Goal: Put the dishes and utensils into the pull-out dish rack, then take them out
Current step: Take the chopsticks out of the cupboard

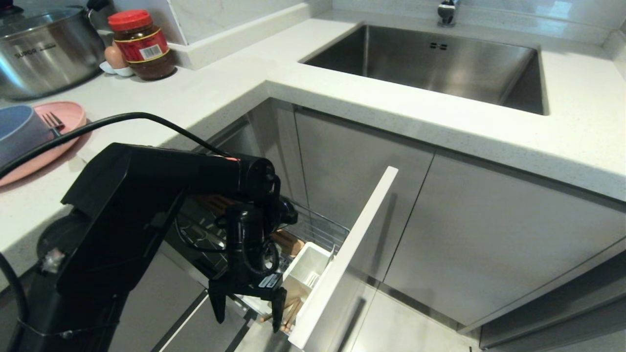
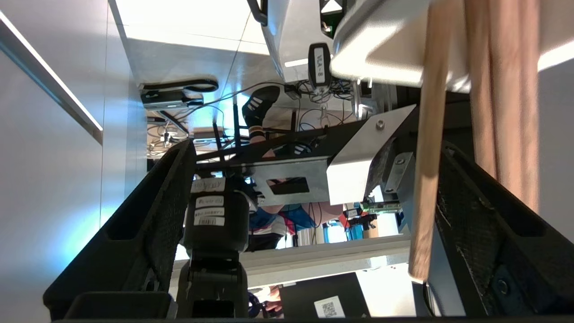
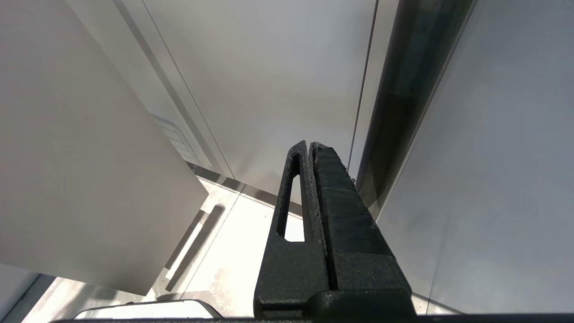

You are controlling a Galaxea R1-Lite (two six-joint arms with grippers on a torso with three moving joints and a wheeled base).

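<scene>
Apparently empty, the left pincer (image 1: pixel 248 305) gapes around slim wooden chopsticks (image 1: pixel 288 313).

Pretty clearly a kitchen. There's a steel sink (image 1: pixel 430 63) sunk into a speckled white tabletop (image 1: pixel 577 98) that runs around a corner, with a tap (image 1: pixel 447 11) at the back edge and flat grey cabinet doors (image 1: pixel 489 234) underneath. One narrow cabinet is pulled out as a wire dish rack (image 1: pixel 313 230) with a white utensil cup (image 1: pixel 307 272). Up in the far left corner of the tabletop sit a big lidded steel pot (image 1: pixel 46 49), a red-capped sauce jar (image 1: pixel 143 45) and an egg (image 1: pixel 115 57), plus a pink plate (image 1: pixel 68 117) and a blue bowl (image 1: pixel 19 132) near the left edge.
</scene>
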